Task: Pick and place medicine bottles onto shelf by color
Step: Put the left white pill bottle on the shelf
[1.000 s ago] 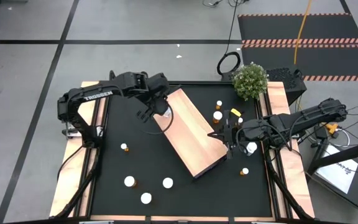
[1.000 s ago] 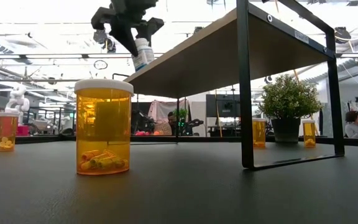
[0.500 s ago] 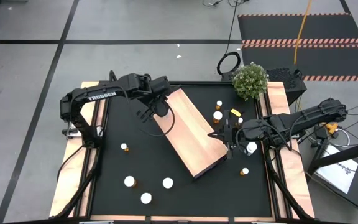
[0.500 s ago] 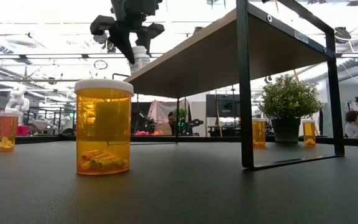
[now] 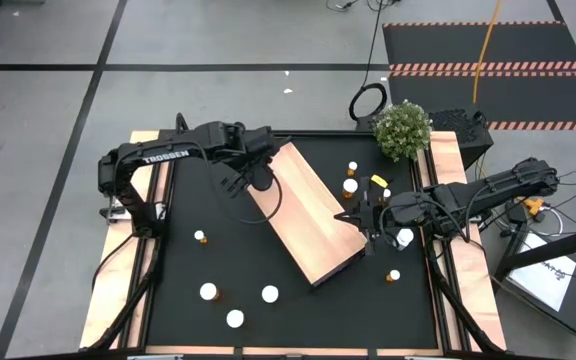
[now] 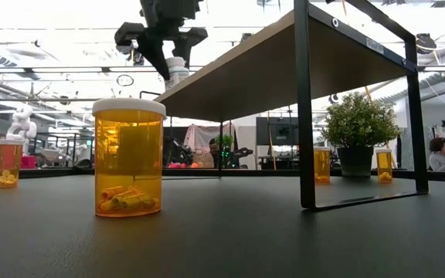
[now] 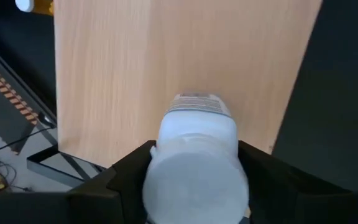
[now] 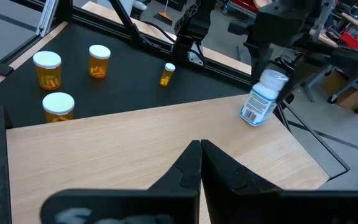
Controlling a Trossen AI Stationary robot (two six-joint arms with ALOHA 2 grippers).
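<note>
The left gripper [image 5: 261,176] hangs over the far-left end of the shelf [image 5: 313,225], a light-wood board set slantwise across the black table [image 5: 218,240]; between its fingers [image 7: 272,180] stands a white medicine bottle [image 7: 194,165], cap toward the wrist camera, its base at the board's surface; in the right wrist view the same white bottle [image 8: 261,99] leans a little, its foot touching the wood beneath the left gripper [image 8: 278,46]; the fingers flank the bottle closely, and whether they grip it or have just let go I cannot tell; in the low view the bottle [image 6: 178,71] shows at the shelf's edge under the dark gripper [image 6: 164,42]; the right gripper [image 5: 368,222] waits at the shelf's near-right end, its fingers [image 8: 197,168] pressed together on nothing, pointing along the board; on the table beyond the shelf's right side stand several orange bottles with white caps, among them one near the potted plant [image 5: 403,130] at [image 5: 349,187]; three more bottles with white caps sit well apart from the shelf toward the near-left, one at [image 5: 235,318], and a small one [image 5: 199,237] stands alone to the left; in the low view a large orange bottle [image 6: 128,158] holding pills stands close to the camera.
</note>
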